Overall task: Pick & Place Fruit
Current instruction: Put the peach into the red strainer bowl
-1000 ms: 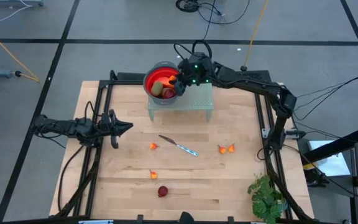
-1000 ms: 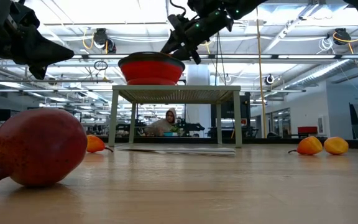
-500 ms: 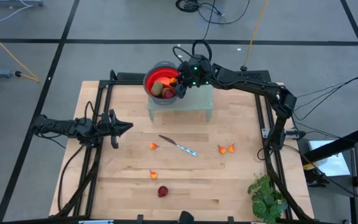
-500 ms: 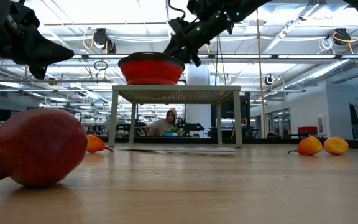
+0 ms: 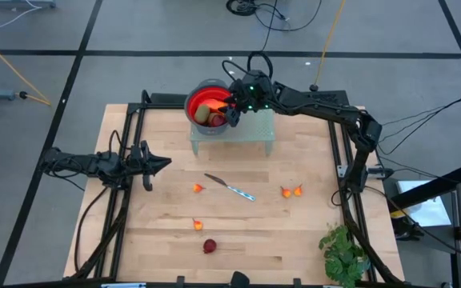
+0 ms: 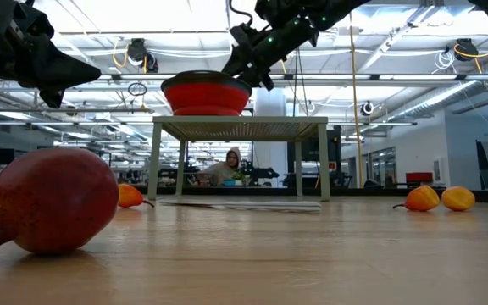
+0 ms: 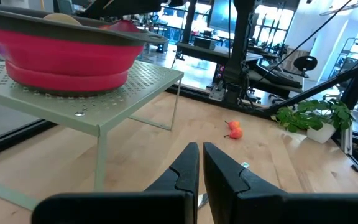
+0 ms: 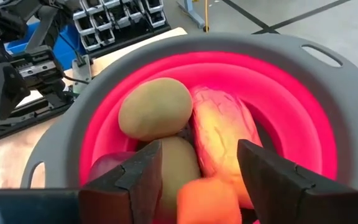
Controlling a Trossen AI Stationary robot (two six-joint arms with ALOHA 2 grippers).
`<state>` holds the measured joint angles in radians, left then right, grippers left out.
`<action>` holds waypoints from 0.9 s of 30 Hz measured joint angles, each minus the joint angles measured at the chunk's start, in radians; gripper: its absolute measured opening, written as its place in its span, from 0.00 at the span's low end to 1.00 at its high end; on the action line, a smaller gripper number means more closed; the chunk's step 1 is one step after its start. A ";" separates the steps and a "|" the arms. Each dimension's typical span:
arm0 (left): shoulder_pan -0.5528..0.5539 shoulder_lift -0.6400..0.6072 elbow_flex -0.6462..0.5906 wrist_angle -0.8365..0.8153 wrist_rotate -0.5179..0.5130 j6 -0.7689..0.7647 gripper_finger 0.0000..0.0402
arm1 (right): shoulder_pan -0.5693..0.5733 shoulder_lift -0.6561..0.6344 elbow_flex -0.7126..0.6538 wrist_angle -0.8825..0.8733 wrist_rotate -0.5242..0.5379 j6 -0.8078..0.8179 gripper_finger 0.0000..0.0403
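Release step: the right gripper (image 8: 197, 171) hangs over the red bowl (image 8: 303, 118), jaws parted, a small orange fruit (image 8: 209, 200) lying loose between them (apparently just freed); lift straight up so neither finger clips the rim. The right wrist view best shows the bowl's contents; the high view shows the left gripper (image 5: 160, 163), closed and empty, waiting at the table's left edge.

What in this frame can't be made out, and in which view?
- High view: contents of the red collapsible bowl with grey rim are partly covered by the right gripper.
- Right wrist view: whether the small orange fruit between the spread jaws is still touching them or already released.
- Low view: the bowl's inside is hidden by its own wall; the thin silver knife is a sliver.
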<state>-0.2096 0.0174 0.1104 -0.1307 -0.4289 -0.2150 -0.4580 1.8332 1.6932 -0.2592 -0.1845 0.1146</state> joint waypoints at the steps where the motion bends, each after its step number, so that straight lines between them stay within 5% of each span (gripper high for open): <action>1: 0.000 0.000 0.000 0.000 0.000 0.000 0.05 | 0.000 0.000 0.000 0.000 0.000 0.000 0.51; 8: 0.000 0.000 0.000 0.000 0.000 0.000 0.05 | 0.008 -0.015 0.000 0.035 -0.008 -0.004 0.51; 14: 0.000 0.000 0.000 0.000 0.000 0.002 0.05 | 0.080 -0.119 0.002 0.030 -0.020 -0.042 0.34; 22: 0.000 0.000 0.000 0.000 0.000 0.002 0.05 | 0.228 -0.207 0.002 -0.084 0.206 -0.083 0.04; 27: 0.000 0.000 0.000 0.000 0.000 0.002 0.05 | 0.320 -0.234 0.000 -0.156 0.349 -0.063 0.02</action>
<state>-0.2098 0.0176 0.1104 -0.1310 -0.4286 -0.2127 -0.1375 1.5993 1.6928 -0.4148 0.1641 0.0513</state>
